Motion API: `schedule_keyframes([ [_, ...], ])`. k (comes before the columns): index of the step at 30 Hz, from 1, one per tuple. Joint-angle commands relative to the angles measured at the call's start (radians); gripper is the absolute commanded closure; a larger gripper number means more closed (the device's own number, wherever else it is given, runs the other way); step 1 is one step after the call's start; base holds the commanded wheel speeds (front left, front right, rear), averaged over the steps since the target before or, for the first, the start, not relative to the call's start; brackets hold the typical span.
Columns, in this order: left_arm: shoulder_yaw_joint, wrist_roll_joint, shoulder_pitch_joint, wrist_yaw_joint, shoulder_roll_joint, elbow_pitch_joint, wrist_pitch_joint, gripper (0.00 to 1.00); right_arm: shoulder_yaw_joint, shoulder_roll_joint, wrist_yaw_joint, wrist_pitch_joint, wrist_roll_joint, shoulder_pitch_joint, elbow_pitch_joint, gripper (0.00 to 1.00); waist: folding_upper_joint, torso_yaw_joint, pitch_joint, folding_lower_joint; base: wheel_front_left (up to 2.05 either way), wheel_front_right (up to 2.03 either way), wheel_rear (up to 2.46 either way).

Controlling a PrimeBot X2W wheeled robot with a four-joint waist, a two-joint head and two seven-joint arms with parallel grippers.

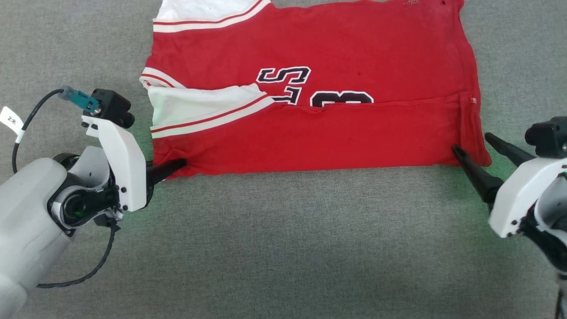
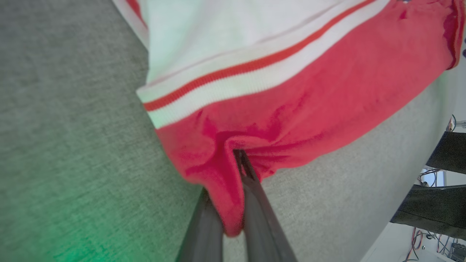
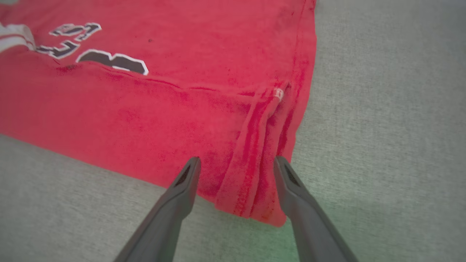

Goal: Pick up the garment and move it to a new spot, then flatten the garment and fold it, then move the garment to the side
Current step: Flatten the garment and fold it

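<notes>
On the grey felt surface [image 1: 283, 243], the folded red garment [image 1: 310, 133] lies long axis left to right. The left gripper [image 1: 177, 165] pinches its near-left corner, while the right gripper [image 1: 470, 142] straddles the near-right corner, fingers spread and gripping nothing.

Wide bare desk [image 1: 283, 248] between the two arms, all along the near edge of the garment [image 1: 310, 133]: free passage there from either side. Open strips of desk also to the left and right of the cloth. Blocked at the near left corner by the left pincer [image 1: 175, 166], clamped on a bunched fold. Blocked at the near right corner by the right pincer [image 1: 470, 142], spread wide astride the thick seam ridge. Loose black cable [image 1: 24, 128] looping beside the left wrist, crowding that side strip.
</notes>
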Motion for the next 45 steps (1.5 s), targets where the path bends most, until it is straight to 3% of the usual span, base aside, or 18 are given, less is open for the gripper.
schedule_keyframes([
  [1,-0.043,0.019,0.031,0.001,-0.060,0.004,0.003,1.00,0.010,-0.031,0.000,0.031,-0.010,-0.023,-0.006,0.00,-0.0001,0.003,0.003,0.0001,0.00,0.00,0.00],
  [9,-0.042,0.031,0.012,-0.008,-0.081,-0.017,-0.012,1.00,0.053,-0.100,0.000,0.226,0.032,-0.089,0.051,0.00,-0.0001,0.023,0.018,0.0001,0.00,0.00,0.00],
  [15,-0.039,0.032,-0.003,-0.014,-0.099,-0.021,-0.019,1.00,0.089,-0.075,0.000,0.287,0.072,-0.135,0.157,0.00,-0.0001,0.046,0.032,0.0001,0.00,0.00,0.00],
  [16,-0.037,0.031,-0.003,-0.015,-0.100,-0.021,-0.021,1.00,0.099,-0.073,0.000,0.284,0.074,-0.139,0.169,0.06,-0.0001,0.049,0.034,0.0001,0.00,0.00,0.00],
  [17,-0.036,0.030,-0.004,-0.017,-0.101,-0.020,-0.022,1.00,0.108,-0.069,0.000,0.283,0.077,-0.140,0.184,0.58,-0.0001,0.052,0.034,0.0001,0.00,0.00,0.00],
  [18,-0.036,0.031,-0.003,-0.018,-0.100,-0.018,-0.026,1.00,0.117,-0.071,0.000,0.282,0.078,-0.143,0.194,0.85,-0.0001,0.055,0.033,0.0001,0.00,0.00,0.00],
  [19,-0.036,0.031,-0.002,-0.018,-0.100,-0.018,-0.027,1.00,0.124,-0.072,0.000,0.281,0.077,-0.145,0.200,1.00,-0.0001,0.056,0.033,0.0001,0.00,0.00,0.00],
  [26,-0.030,0.027,0.030,-0.028,-0.085,-0.041,-0.061,1.00,0.121,-0.096,-0.001,0.218,0.068,-0.143,0.201,1.00,-0.0001,0.072,-0.005,0.0001,0.00,0.00,0.00],
  [33,-0.017,0.014,0.124,-0.020,0.007,-0.174,-0.128,1.00,0.143,-0.158,0.000,0.218,0.082,-0.079,0.113,1.00,-0.0001,0.093,-0.062,0.0001,0.00,0.00,0.00],
  [45,-0.032,0.012,0.303,0.111,0.153,-0.499,-0.201,1.00,0.059,-0.271,0.000,0.287,0.154,0.128,-0.028,1.00,-0.0001,0.105,-0.077,0.0001,0.00,0.00,0.00],
])
